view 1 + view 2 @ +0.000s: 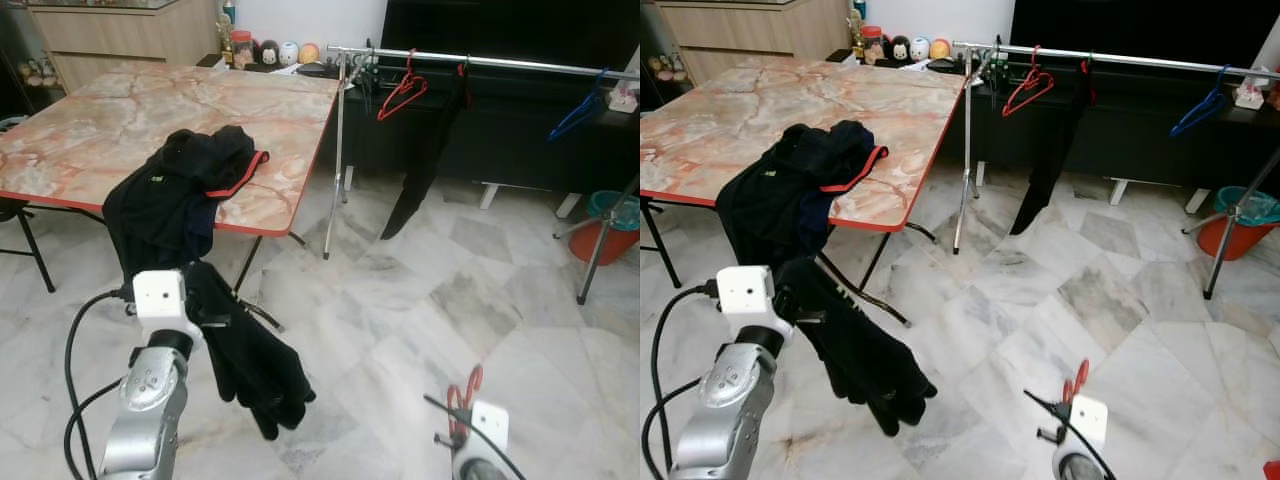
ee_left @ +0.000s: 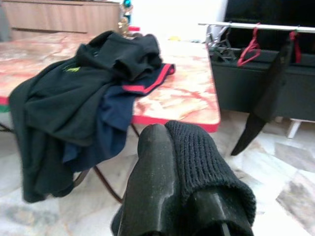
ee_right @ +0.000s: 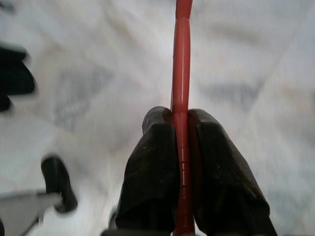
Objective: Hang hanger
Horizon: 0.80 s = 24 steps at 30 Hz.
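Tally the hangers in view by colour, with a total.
Red hangers: 3, one empty on the rail, one carrying the black garment on the rail, one clamped in the right pincer.
Blue hangers: 1, on the rail's right part.
Total: at least 5, counting the dark hangers at the rail's left end.

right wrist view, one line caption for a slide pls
Right gripper shut on a red hanger above the marble floor.

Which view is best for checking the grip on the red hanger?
Right wrist view: the red hanger runs straight between the right gripper fingers, pinched tight. Both eye views show just its top poking above the wrist camera near the bottom edge. Left wrist view shows other hangers on the rack.
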Available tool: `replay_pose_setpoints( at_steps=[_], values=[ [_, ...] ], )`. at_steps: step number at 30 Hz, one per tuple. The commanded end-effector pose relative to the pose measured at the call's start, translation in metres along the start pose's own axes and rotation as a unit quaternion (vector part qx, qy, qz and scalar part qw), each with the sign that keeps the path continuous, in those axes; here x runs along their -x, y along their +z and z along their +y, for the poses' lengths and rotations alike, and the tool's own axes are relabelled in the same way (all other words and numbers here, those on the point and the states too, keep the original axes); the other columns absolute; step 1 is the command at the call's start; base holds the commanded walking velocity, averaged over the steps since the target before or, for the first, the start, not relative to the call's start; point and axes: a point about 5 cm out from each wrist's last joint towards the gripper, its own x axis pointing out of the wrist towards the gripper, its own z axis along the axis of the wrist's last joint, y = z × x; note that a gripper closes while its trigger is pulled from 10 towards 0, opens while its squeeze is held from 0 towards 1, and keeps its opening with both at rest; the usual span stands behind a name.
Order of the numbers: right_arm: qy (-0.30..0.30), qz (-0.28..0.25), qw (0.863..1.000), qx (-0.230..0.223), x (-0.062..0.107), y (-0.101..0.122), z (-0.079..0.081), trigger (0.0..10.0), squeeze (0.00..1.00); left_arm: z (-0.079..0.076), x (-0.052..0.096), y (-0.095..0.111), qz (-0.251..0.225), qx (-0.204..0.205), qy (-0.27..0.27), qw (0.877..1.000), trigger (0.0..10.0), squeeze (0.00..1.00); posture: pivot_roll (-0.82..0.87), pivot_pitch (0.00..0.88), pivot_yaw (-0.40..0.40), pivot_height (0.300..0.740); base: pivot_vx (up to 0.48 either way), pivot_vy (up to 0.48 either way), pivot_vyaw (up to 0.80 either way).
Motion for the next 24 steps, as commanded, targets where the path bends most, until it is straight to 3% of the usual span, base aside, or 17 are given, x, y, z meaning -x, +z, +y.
replay_pose_setpoints(
  at_steps=[1, 10, 24],
  values=[
    [-0.008, 0.000, 1.000, -0.020, -0.0002, 0.0006, -0.0017, 10.0, 0.00, -0.0028, -0.0060, 0.0102, -0.024, 0.004, -0.004, 1.000, 10.0, 0.00, 0.11, 0.000, -0.004, 0.740, 0.000, 0.274, 0.00],
    [0.012, 0.002, 1.000, 0.010, -0.0001, -0.0003, 0.0077, 10.0, 0.00, -0.0024, -0.0071, 0.0105, -0.023, 0.003, -0.003, 1.000, 10.0, 0.00, 0.10, 0.000, 0.004, 0.740, 0.000, 0.283, 0.00],
    [0.017, 0.004, 1.000, 0.017, 0.0001, -0.0019, 0.0064, 10.0, 0.00, -0.0007, -0.0035, 0.0093, -0.020, 0.001, 0.004, 1.000, 10.0, 0.00, 0.10, 0.000, -0.002, 0.740, 0.000, 0.337, 0.00]
  ],
)
